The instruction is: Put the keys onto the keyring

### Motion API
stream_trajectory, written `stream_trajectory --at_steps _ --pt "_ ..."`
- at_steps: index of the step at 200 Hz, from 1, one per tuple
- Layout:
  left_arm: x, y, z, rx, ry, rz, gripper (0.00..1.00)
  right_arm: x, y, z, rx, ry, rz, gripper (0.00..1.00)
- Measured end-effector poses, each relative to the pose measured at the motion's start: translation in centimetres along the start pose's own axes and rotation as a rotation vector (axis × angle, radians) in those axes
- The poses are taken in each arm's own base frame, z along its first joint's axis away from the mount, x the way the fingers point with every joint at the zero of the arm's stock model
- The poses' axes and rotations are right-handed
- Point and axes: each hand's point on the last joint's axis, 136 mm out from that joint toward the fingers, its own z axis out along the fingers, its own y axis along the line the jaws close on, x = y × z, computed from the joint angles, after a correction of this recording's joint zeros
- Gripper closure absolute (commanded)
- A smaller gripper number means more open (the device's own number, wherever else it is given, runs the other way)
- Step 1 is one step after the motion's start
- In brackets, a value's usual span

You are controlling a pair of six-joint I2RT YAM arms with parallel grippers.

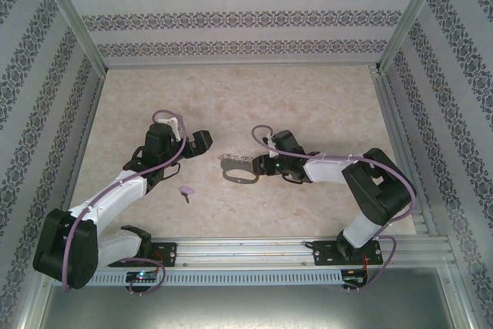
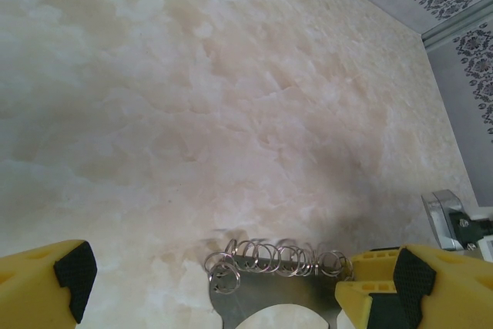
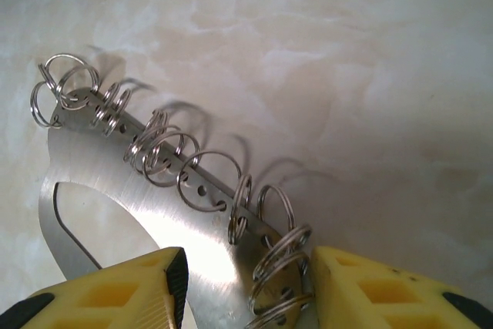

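Observation:
The keyring (image 1: 240, 177) is a grey metal loop lying flat on the table, with several small split rings (image 3: 202, 176) along one edge. My right gripper (image 1: 259, 166) reaches it from the right. In the right wrist view its yellow fingers (image 3: 362, 290) straddle the ring-lined end of the keyring (image 3: 154, 190), with a gap still showing on the left side. My left gripper (image 1: 205, 142) hovers to the keyring's left, open wide and holding nothing. In the left wrist view the keyring (image 2: 269, 297) lies low between its fingers (image 2: 73, 267). The lilac key (image 1: 186, 190) lies alone on the table, nearer the arm bases.
The marble-patterned tabletop (image 1: 254, 98) is walled by patterned panels at the back and sides. A metal rail (image 1: 269, 252) with both arm bases runs along the near edge. Part of the right gripper (image 2: 451, 221) shows at the right edge of the left wrist view.

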Motion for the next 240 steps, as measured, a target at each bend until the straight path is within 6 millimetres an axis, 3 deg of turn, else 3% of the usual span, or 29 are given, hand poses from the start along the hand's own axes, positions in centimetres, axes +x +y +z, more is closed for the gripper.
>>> stream_trajectory --at_steps 160,240 --pt "0.1 0.1 0.2 -0.002 0.004 -0.001 0.00 2.1 0.5 -1.0 -0.022 0.025 -0.011 0.56" --pt "-0.4 -0.3 0.3 0.004 -0.004 0.001 0.00 2.9 0.0 -1.6 0.072 0.049 -0.118 0.56"
